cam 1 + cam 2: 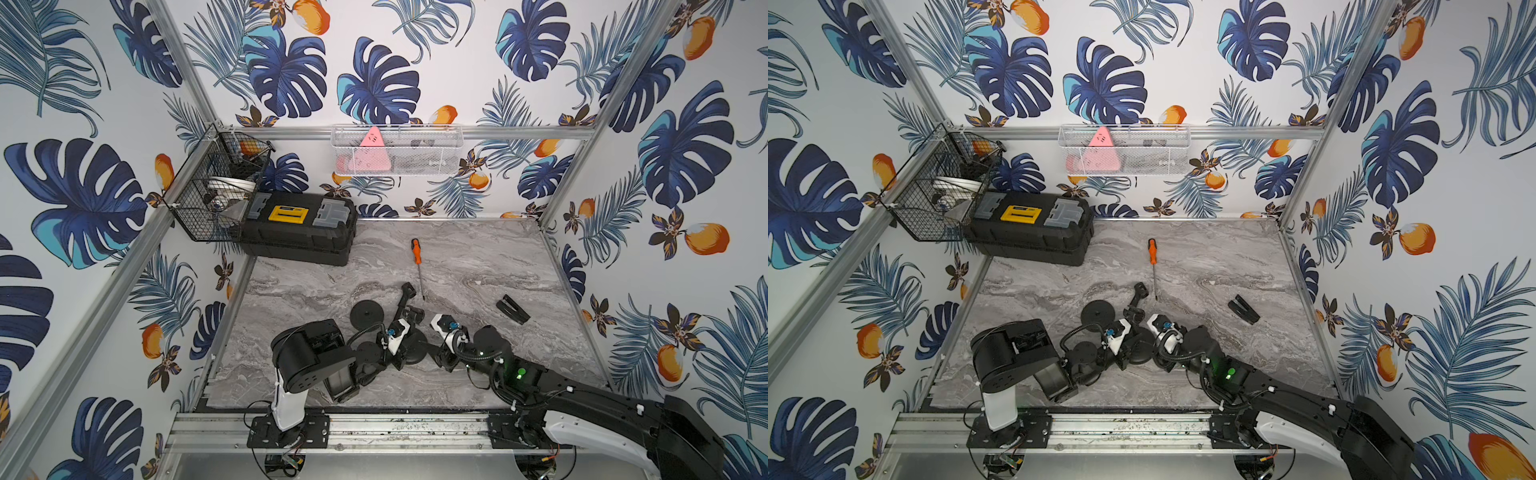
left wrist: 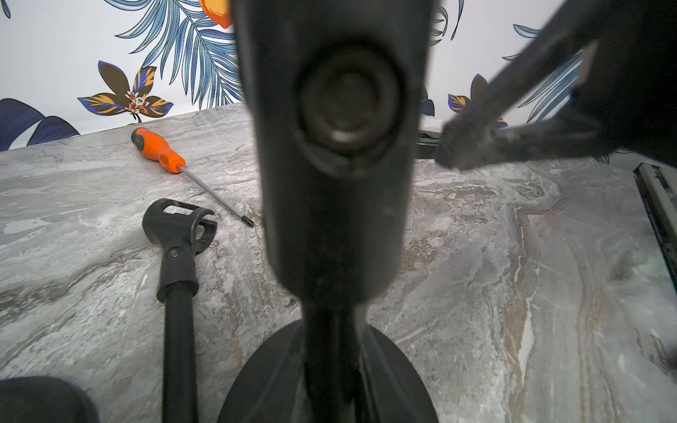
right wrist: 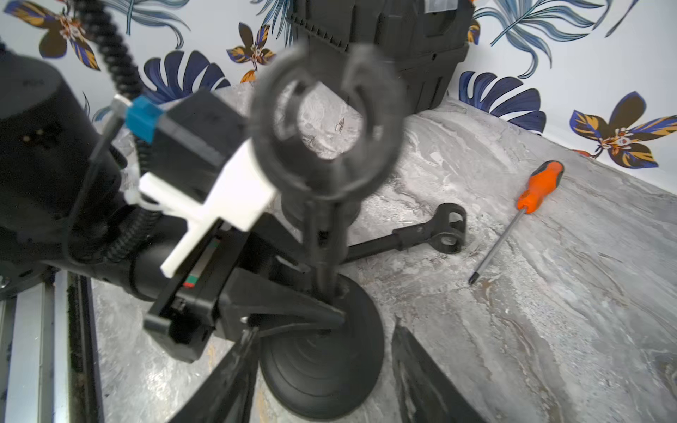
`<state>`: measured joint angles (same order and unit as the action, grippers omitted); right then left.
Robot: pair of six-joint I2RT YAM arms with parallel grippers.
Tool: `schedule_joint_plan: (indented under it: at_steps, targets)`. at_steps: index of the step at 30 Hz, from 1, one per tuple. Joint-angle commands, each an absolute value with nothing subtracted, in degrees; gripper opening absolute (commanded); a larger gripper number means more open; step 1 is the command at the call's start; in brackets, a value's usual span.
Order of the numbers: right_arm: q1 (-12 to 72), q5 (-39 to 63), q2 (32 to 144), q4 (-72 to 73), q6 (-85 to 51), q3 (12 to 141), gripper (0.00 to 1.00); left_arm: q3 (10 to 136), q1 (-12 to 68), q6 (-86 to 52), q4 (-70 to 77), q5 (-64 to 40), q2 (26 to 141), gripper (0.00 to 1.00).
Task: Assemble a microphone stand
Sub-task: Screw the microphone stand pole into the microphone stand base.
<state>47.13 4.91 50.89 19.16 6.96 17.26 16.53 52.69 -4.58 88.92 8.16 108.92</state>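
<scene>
1. Now the stand [image 3: 322,234] is upright near the front of the table [image 1: 478,257], with its round base [image 3: 322,370] flat on the marble and its clip [image 3: 326,121] on top.
2. Low down, the left gripper [image 3: 331,316] is clamped on the stand just above the base.
3. Close beside the stand, the right gripper [image 2: 448,144] has its fingers spread with nothing held between them.
4. Behind the stand, a second pole [image 3: 414,232] lies flat, its clip end just beside the tip of the screwdriver [image 3: 538,186].
5. At the back left sits the toolbox [image 1: 299,228]; a small black part [image 1: 513,309] lies well to the right.
</scene>
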Motion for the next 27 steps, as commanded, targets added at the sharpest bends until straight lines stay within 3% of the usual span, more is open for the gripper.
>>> schedule_joint_plan:
  at_steps: [1, 6, 11, 27]
  targets:
    - [39.4, 27.3, 49.2, 16.3, 10.6, 17.8, 0.60, 16.4, 52.5, -4.8, 88.5, 9.1, 109.1, 0.24]
    - [32.1, 43.3, 55.2, 11.4, 18.1, 23.8, 0.62, 16.6, 52.5, -4.7, 88.6, 8.5, 109.3, 0.24]
    - [27.5, 52.5, 63.8, 14.8, 20.8, 27.6, 0.62, 16.7, 52.5, -4.3, 88.5, 8.5, 110.0, 0.24]
    - [27.2, 63.0, 82.2, 7.6, 32.7, 41.8, 0.59, 17.0, 52.6, -4.0, 88.5, 7.6, 110.2, 0.24]
